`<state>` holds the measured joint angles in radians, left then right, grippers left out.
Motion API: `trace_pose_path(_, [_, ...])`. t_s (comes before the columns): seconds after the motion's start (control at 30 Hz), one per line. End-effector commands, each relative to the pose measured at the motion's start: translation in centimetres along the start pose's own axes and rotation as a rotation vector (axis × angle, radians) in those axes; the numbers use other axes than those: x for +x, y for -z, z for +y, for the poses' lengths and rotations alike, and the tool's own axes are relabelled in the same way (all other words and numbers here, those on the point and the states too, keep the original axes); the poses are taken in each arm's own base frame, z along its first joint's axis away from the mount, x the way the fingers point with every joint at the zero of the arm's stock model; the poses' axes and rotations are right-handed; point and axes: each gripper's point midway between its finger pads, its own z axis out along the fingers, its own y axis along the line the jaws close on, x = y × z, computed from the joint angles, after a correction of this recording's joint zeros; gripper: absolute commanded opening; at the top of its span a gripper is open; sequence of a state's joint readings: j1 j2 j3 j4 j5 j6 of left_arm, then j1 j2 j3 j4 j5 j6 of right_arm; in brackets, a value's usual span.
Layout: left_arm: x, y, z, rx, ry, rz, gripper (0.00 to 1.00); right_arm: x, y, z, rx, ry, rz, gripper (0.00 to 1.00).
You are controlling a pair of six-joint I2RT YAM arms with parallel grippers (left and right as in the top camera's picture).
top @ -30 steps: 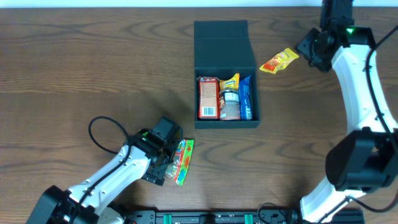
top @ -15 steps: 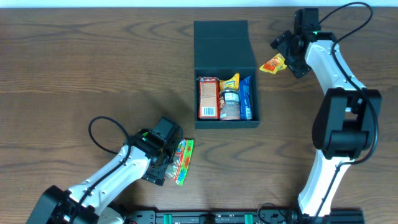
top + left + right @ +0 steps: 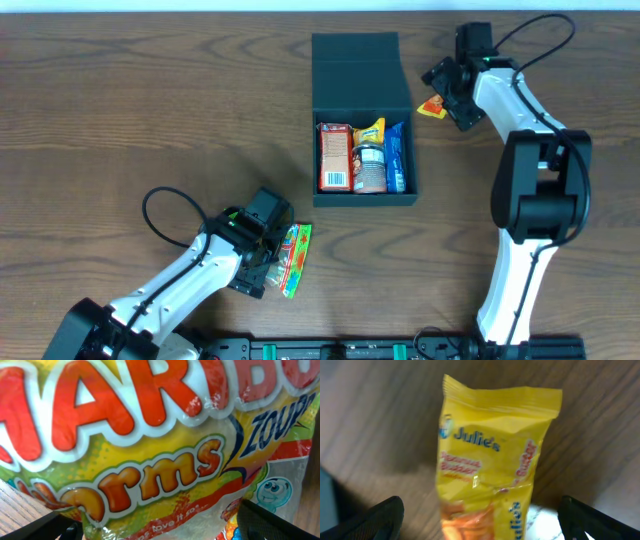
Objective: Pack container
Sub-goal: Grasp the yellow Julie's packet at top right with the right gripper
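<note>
Midway through packing, by the look of things; pick-up stage for two loose snacks at once. At the middle of the tabletop (image 3: 150, 100), toward the far edge: the container (image 3: 365, 199), lid thrown back flat behind it, already loaded with a red packet (image 3: 334, 158), a can (image 3: 369, 168), a blue packet (image 3: 396, 160) and a small yellow packet (image 3: 372, 130), side by side.

Near the front edge, well left of the box: the left tool (image 3: 272, 258), spread wide over the gummy-worm bag (image 3: 294, 258); in the left wrist view, bag (image 3: 150, 460) filling the frame, dark fingertips (image 3: 45, 529) low at either side, nothing pinched.

Just beside the container's right rear corner: the right tool (image 3: 443, 95), likewise spread wide, over the yellow biscuit packet (image 3: 433, 106); in the right wrist view, packet (image 3: 490, 470) flat on the wood between the two fingertips (image 3: 375, 520), clear of both.

Next, probably: clamp each packet across the narrow width; crinkly film, so likely to slip or bunch unless gripped squarely. After that, lift and carry to the open box; little room left inside, so slot upright into a gap or lay on top of the rest. Height of either tool above its packet: not readable from these views.
</note>
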<state>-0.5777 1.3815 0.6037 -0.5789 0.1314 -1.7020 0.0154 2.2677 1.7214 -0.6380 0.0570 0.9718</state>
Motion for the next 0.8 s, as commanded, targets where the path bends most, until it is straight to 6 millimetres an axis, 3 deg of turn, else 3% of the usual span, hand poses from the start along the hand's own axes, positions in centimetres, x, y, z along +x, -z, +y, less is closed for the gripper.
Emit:
trace_pose_path(0.0, [-0.3,-0.3,0.4,-0.018,0.007,-0.012,0.95,0.5,-1.6,-1.0,0.05,-0.011,0.0,0.99])
trace_pose_path(0.17, [-0.3,-0.3,0.4,-0.018,0.007,-0.012,0.95,0.9,-2.4,-1.6,0.069,0.001,0.009,0.9])
trace_pose_path(0.4, [-0.3,-0.3,0.4,-0.018,0.008,-0.012,0.95,1.0,-3.0,-1.9,0.082,0.038,0.01,0.55])
trace_pose_path(0.57, [-0.3,-0.3,0.4,-0.018,0.007,-0.012,0.95,1.0,-3.0,-2.0,0.087,0.069,0.01,0.39])
trace_pose_path(0.77, [-0.3,-0.3,0.4,-0.018,0.007,-0.012,0.95,1.2,-3.0,-2.4,0.103,0.129,0.02,0.27])
